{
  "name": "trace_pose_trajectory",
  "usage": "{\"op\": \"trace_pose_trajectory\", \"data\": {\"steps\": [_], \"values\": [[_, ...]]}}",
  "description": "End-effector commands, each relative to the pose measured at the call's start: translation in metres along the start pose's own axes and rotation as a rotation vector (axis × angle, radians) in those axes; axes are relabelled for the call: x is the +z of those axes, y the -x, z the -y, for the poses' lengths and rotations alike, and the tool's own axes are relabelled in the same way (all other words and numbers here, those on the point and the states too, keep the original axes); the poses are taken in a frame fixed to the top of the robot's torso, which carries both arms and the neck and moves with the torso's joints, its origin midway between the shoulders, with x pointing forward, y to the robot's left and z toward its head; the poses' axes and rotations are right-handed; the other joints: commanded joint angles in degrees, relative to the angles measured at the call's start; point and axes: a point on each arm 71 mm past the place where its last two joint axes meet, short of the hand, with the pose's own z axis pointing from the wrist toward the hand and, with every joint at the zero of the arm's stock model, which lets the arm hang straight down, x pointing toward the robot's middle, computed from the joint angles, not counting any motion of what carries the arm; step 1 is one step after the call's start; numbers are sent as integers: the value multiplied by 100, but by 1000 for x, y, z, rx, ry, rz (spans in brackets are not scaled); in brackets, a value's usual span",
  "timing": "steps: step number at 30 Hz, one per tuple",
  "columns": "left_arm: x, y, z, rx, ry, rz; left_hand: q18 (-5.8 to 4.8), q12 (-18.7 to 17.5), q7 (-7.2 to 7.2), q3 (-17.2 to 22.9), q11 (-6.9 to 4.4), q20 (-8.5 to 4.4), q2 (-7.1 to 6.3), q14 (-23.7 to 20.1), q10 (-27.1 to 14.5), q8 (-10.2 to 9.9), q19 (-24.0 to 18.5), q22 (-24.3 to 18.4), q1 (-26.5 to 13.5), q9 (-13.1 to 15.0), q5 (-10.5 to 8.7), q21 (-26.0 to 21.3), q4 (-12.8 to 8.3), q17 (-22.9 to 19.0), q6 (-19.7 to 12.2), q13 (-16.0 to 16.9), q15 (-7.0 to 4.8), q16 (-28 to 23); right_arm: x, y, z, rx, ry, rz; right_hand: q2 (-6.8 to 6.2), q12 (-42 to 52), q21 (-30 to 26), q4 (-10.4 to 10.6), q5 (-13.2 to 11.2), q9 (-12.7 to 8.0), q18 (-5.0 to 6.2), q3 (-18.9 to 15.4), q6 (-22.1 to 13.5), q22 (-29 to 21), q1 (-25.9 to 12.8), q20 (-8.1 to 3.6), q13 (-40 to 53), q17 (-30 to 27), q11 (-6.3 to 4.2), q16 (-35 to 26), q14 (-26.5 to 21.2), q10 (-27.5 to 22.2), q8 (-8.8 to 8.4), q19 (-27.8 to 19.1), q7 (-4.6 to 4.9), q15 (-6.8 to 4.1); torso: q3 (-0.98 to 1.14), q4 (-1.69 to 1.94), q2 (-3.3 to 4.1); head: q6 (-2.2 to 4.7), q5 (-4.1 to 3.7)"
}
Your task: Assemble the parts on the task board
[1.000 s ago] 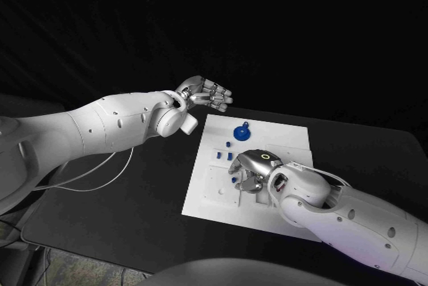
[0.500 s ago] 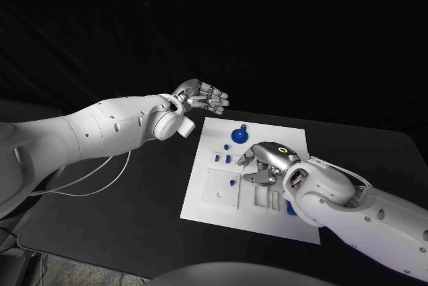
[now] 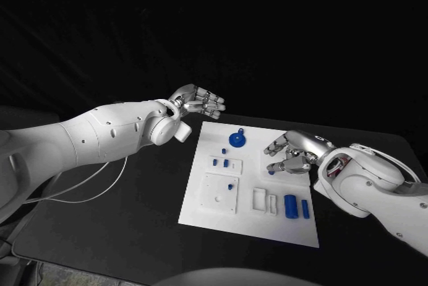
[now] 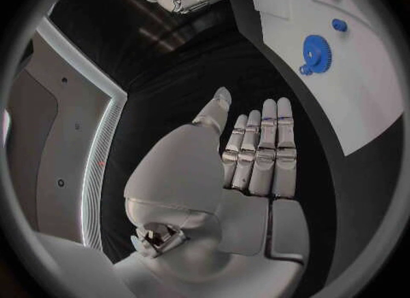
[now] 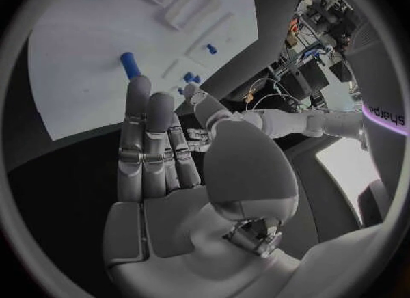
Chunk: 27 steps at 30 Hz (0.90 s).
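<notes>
A black table (image 3: 133, 205) fills the foreground, and behind it everything falls away into unlit dark — no wall can be made out there. The left wrist view shows the robot's own grey body edged by a pale curved strip (image 4: 101, 154).

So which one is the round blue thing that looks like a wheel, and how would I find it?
Look at the white task board in the middle of the black table. Go to its far end, near the left hand, where the blue gear lies flat. It is the only round, toothed piece with a little tab; the other blue parts are small pegs and short bars.
</notes>
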Motion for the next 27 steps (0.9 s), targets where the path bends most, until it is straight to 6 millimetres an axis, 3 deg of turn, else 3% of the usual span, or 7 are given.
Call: {"op": "trace_pose_trajectory", "data": {"steps": [1, 5, 7, 9, 16, 21, 27], "values": [[0, -2, 2, -9, -21, -10, 8, -2, -19, 1, 4, -10, 0, -5, 51, -4, -17, -7, 26, 2, -9, 40, -13, 7, 49, 1, -25, -15, -1, -4, 6, -8, -9, -80, -4, 0, -53, 145, -86, -7, 11, -257, -82, -51, 140, 62, 1, -3, 21, 42, -28, -105, -19, 108, 0, 25, 5, -1, 5, 1, -13], [0, -2, 2, -10, -24, -13, 0, -4, -32, 3, -20, -16, 10, -13, 136, -7, -22, -10, 21, 1, -6, 50, -21, 4, 71, -1, -30, -15, -1, -4, 13, -43, -27, -90, -39, 3, -98, 328, -591, -10, 7, -364, -201, -97, 276, 75, 1, -4, 28, 56, -28, -142, -19, 136, -67, 35, 5, 1, 4, -3, -23], [0, -2, 2, -11, -25, -14, -5, -25, -52, 18, -61, -21, 25, -28, 233, -8, -32, -12, 21, 1, -4, 55, -26, 4, 97, -1, -35, -18, 0, -4, 15, -64, -33, -91, -115, -3, -139, 567, -881, -11, -3, -408, -209, -150, 399, 76, -3, -4, 24, 69, -27, -125, -21, 166, -65, 36, 1, 4, 4, -12, -32], [0, -2, 1, -11, -25, -15, -6, -23, -55, 20, -65, -21, 25, -27, 236, -10, -31, -11, 20, 0, -5, 59, -28, 5, 95, -1, -36, -16, 1, -4, 16, -75, -34, -86, -149, 4, -150, 686, -906, -12, -15, -440, -205, -179, 461, 70, -5, -7, 18, 75, -20, -118, -26, 187, -66, 31, 0, 7, 6, -17, -35], [0, -2, 1, -12, -26, -17, -9, -25, -52, 28, -71, -24, 25, -25, 265, -12, -35, -12, 12, 0, -4, 70, -31, 8, 92, -2, -39, -15, 6, -9, 16, -134, -44, -62, -85, 12, -128, 638, -949, -8, -16, -324, -110, -191, 491, 61, 2, -20, -15, 66, -9, 18, -16, 206, -56, 26, -1, 16, 7, -31, -47], [-1, -2, 0, -13, -25, -18, -11, -25, -48, 29, -65, -23, 22, -34, 266, -11, -42, -14, 7, 0, -4, 72, -33, 7, 92, -2, -35, -17, 9, -15, 15, -174, -53, -47, -167, -10, -44, 427, -968, -12, -47, 243, -40, -165, 349, 23, 1, -16, -39, 48, 37, 96, -21, 200, -59, 4, -4, 13, 7, -49, -51], [-1, -3, -2, -15, -23, -20, -11, -25, -45, 33, -58, -20, 24, -41, 263, -11, -49, -17, 1, 0, -5, 76, -33, 7, 91, -2, -31, -16, 12, -23, 14, -193, -54, -59, -91, -6, -20, 327, -966, -10, -53, 475, 19, -153, 330, 3, -1, -6, -67, 50, 41, 217, -18, 198, -44, -19, -4, 8, 3, -60, -53]]}}
